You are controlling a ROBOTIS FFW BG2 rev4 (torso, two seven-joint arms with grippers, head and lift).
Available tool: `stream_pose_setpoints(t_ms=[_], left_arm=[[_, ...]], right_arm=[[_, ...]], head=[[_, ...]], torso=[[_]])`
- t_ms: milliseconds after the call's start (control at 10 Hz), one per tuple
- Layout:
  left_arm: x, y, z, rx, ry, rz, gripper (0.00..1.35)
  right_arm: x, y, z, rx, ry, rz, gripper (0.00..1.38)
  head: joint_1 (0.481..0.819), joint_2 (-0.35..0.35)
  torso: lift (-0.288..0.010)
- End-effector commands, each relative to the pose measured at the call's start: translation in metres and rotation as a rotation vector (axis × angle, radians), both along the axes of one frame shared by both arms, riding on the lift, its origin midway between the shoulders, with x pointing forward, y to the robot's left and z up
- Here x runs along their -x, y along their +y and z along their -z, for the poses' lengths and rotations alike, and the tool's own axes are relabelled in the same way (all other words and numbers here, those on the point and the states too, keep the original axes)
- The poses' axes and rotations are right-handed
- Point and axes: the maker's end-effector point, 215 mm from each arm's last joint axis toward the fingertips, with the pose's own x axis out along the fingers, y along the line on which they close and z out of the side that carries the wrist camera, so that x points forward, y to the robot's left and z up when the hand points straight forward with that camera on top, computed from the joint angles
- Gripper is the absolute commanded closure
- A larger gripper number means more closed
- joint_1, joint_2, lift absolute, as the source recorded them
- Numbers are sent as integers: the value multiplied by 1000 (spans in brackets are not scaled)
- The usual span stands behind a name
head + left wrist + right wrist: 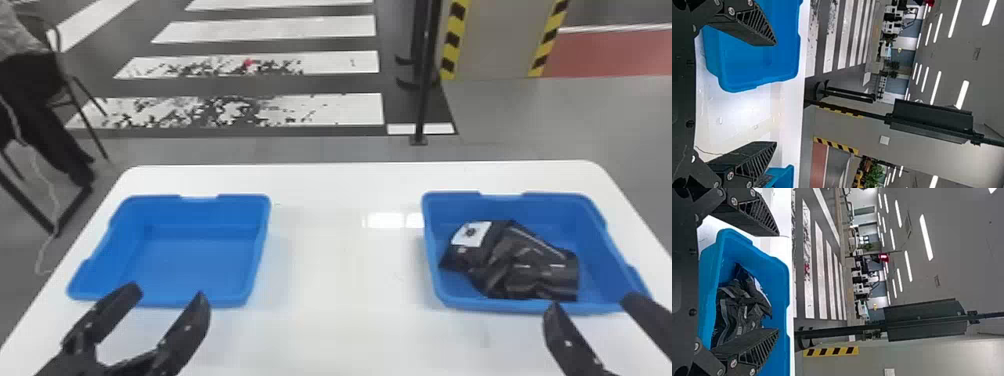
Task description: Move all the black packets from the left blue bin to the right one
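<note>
Glistening black packets point(530, 265) — crumpled, one white label point(471, 234).

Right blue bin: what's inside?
Crumpled black packets heaped together, with a white label at the far-left part of the heap. Bare floor shows on the right side of the bin. Covered: the floor beneath the heap; I can't tell the packet count.

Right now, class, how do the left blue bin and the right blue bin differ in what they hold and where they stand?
The left bin holds no packets, whereas the right bin holds crumpled black packets.
The left bin stands towards the robot's left on the white table, the right bin towards its right.
Both are blue, open-topped and upright, and rest on the same table.
</note>
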Motion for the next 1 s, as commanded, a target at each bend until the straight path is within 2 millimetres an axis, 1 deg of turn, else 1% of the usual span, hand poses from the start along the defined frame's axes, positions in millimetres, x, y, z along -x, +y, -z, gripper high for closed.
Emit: stream_pose_setpoints(t_ms=[0,300,900], left_arm=[[0,0,-1,2,-3,-5,157],[-1,-1,0,9,-1,-3,159],[-1,-1,1,13,5,-3,157]], right_arm=[[0,0,1,-7,2,2,170],[1,-1,5,-17,11,5,170],[1,-1,6,-30,11,6,170]], head=[[695,78],[695,74],[695,72]], torso=[[-154],[-154],[-154]])
